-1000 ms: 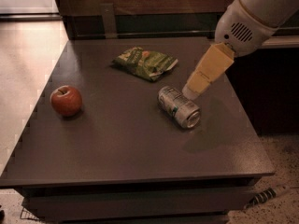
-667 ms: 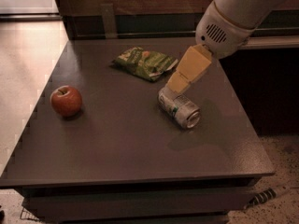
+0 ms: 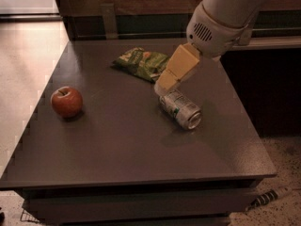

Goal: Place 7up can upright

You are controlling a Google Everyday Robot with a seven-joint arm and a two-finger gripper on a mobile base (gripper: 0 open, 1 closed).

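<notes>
The 7up can (image 3: 180, 109) lies on its side on the dark table (image 3: 117, 145), right of centre, its shiny top facing front-right. My gripper (image 3: 164, 87) hangs from the white arm at the upper right, and its cream-coloured end is well above the can's far end, not touching it.
A flat green snack bag (image 3: 141, 62) lies just behind the gripper and can. A red apple (image 3: 67, 101) sits at the table's left side. The table's right edge drops off near the can, with speckled floor beyond.
The arm has moved left. The gripper went from above the can's right side to above its far left end. The can has not moved.
</notes>
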